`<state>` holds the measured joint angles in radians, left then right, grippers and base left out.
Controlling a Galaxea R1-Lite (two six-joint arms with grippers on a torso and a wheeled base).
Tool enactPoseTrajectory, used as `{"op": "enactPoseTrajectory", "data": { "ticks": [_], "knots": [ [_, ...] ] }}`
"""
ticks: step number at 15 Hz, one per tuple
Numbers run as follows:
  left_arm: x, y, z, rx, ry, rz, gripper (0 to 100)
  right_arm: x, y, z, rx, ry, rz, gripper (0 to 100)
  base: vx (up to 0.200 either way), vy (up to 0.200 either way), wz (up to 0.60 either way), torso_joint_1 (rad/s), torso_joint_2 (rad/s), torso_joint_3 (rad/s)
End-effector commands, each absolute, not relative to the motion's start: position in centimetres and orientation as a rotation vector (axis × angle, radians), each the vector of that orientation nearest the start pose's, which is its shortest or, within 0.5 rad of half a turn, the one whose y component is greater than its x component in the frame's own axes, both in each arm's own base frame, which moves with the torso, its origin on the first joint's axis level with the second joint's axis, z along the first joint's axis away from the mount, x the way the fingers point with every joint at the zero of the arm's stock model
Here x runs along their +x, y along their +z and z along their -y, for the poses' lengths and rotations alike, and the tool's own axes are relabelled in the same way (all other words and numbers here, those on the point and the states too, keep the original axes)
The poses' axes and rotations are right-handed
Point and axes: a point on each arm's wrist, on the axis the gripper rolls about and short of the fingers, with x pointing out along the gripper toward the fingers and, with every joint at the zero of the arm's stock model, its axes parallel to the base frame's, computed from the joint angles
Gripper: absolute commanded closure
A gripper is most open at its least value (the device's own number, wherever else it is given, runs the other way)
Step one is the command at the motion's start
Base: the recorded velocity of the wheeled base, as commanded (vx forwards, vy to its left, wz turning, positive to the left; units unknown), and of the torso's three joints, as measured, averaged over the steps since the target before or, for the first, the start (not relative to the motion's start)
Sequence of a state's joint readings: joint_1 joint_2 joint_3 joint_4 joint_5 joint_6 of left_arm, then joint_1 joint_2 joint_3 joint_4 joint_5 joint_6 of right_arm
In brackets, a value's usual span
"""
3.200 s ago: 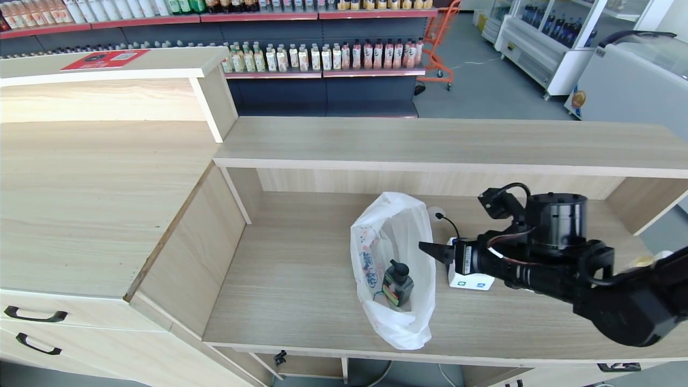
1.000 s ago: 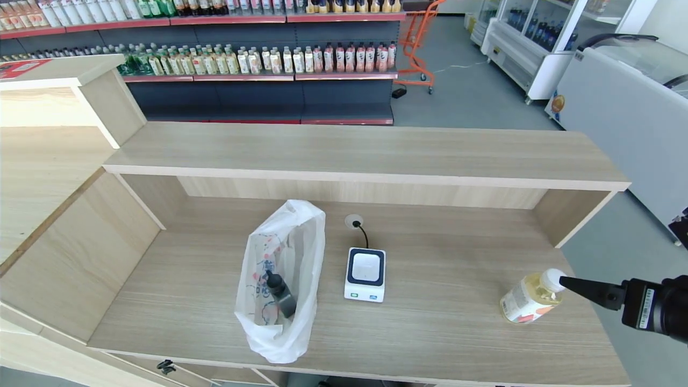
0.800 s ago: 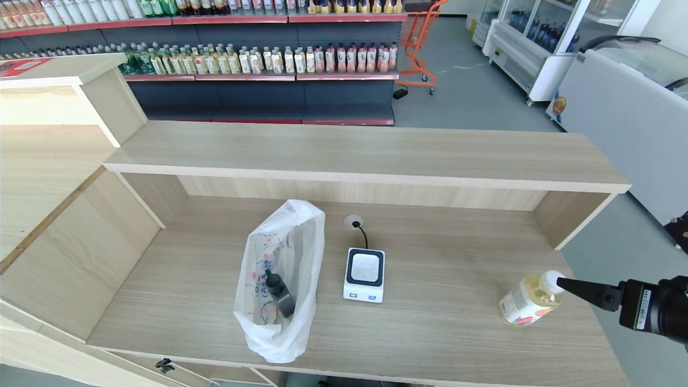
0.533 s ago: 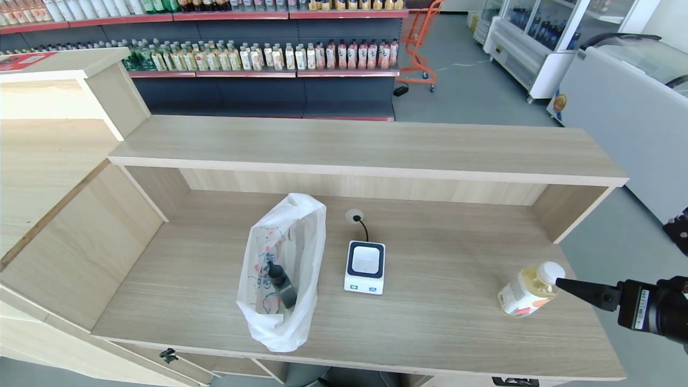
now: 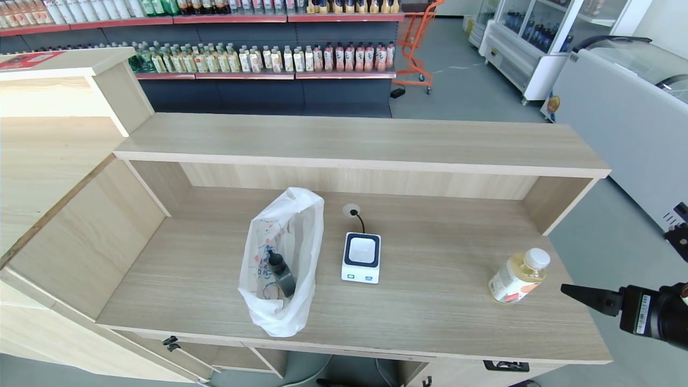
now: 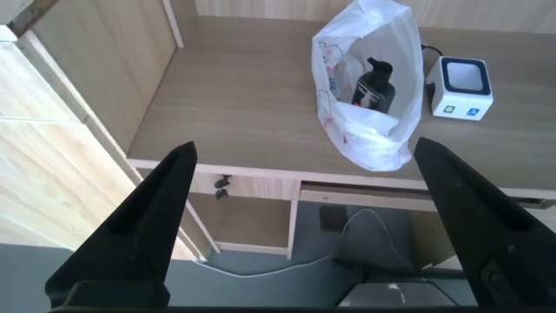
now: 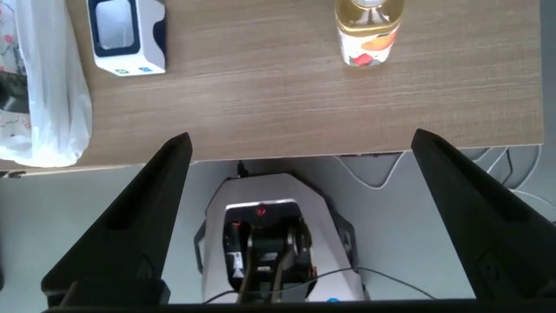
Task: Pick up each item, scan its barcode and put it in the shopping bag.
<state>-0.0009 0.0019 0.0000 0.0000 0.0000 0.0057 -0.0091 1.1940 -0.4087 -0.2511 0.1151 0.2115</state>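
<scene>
Shop checkout scene, with drink shelves along the back. Big wooden counter (image 5: 441, 317) carries everything. White shopping bag (image 5: 303, 226) sits open on it, well ahead of the left gripper (image 6: 304, 148), whose jaws are spread wide and empty. Right gripper (image 7: 300, 137) is spread wide too, and the yellowish bottle (image 5: 517, 277) stands upright a bit ahead of its fingertips, not touching. Scanner (image 5: 361, 257) sits between bag and bottle, just beside the bag. Dark pump bottle (image 5: 280, 274) is inside the bag.
</scene>
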Motion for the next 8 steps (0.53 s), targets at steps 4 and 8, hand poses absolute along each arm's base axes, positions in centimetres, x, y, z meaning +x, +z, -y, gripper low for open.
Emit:
{"op": "enactPoseTrajectory", "data": {
  "ticks": [4, 8],
  "knots": [
    [-2.3, 7.6, 0.0, 0.003, 0.0, -0.002, 0, 15.3, 14.2, 0.4, 0.21, -0.044, -0.616, 0, 0.0, -0.2, 0.0, 0.004, 0.0, 0.0],
    [-2.3, 7.6, 0.0, 0.003, 0.0, -0.002, 0, 16.0, 12.5, 1.0, 0.111, -0.139, -0.753, 0, 0.0, -0.05, 0.0, 0.001, 0.0, 0.001]
  ]
}}
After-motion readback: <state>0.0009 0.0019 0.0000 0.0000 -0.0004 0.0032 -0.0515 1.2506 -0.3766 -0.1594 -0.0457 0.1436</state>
